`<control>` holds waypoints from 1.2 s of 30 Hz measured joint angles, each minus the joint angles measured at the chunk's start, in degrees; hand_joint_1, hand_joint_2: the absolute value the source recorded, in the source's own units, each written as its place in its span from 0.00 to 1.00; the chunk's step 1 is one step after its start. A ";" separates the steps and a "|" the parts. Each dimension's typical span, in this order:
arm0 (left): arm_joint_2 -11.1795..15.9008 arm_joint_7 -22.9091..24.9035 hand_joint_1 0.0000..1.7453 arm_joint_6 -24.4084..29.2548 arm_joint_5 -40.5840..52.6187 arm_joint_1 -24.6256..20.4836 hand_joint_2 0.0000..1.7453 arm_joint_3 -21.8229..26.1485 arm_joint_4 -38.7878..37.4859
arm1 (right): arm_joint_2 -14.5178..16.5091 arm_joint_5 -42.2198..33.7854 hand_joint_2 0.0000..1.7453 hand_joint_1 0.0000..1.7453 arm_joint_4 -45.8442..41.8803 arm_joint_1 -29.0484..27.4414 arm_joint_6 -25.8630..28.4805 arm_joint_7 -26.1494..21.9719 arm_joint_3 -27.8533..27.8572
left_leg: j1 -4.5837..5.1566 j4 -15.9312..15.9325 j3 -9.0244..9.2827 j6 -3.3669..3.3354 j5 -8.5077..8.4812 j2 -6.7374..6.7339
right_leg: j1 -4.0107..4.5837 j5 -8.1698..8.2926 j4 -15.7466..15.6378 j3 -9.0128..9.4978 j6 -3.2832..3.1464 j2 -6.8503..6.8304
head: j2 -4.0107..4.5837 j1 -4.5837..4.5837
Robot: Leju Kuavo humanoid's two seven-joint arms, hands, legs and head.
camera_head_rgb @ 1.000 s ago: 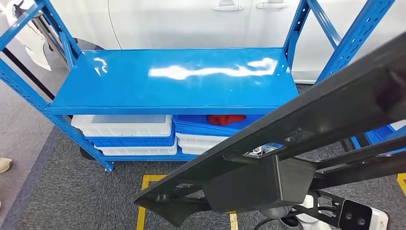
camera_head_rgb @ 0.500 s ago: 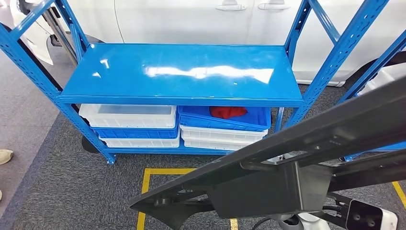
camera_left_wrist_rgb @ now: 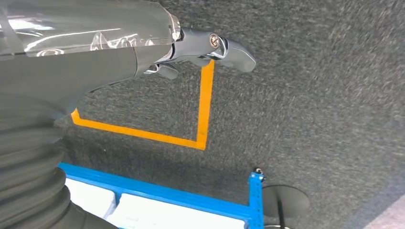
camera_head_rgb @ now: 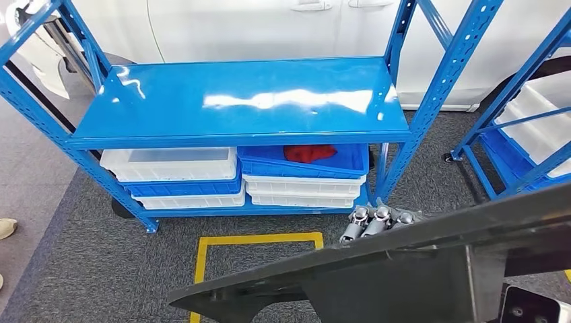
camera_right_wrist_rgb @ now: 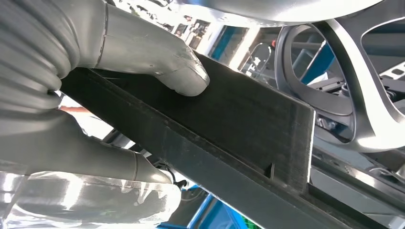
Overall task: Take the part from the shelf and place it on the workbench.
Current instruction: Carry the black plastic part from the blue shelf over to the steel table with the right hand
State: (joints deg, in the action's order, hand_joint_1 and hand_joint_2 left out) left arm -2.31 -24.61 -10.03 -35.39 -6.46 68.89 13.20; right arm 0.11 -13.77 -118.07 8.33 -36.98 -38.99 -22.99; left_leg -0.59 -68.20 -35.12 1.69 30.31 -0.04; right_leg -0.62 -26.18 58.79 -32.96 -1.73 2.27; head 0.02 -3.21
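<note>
- Grey carpet (camera_head_rgb: 81,269) with a yellow tape square (camera_head_rgb: 232,241) lies in front of the blue shelf (camera_head_rgb: 236,101).
- Below the shelf's bare top board sit stacked white bins (camera_head_rgb: 168,165) and a blue bin (camera_head_rgb: 303,161) holding a red cloth (camera_head_rgb: 308,153).
- Nearer than the shelf, the long black part (camera_head_rgb: 404,269) crosses the head view, off the shelf.
- Right hand (camera_right_wrist_rgb: 143,62) grips the part, thumb pressed on its flat face.
- Left hand (camera_left_wrist_rgb: 200,47) hangs over the carpet near the tape; it is open and empty.
</note>
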 joint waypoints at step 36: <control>-0.95 0.80 0.00 -0.12 0.08 -0.89 1.00 0.69 -0.01 | -3.62 -4.70 1.00 1.00 7.73 8.57 2.18 0.00 0.01 | 0.12 10.42 3.64 -1.35 -3.70 2.99 | -0.09 1.54 0.00 -1.92 1.42 4.50 | 0.00 0.00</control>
State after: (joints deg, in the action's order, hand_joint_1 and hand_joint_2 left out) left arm -3.26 -23.80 -10.15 -35.30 -7.35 69.58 13.20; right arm -3.51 -18.47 -110.34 16.90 -34.81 -38.99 -22.98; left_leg -0.47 -57.78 -31.48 0.34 26.61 2.95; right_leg -0.71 -24.64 58.78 -34.88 -0.31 6.77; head 0.02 -3.21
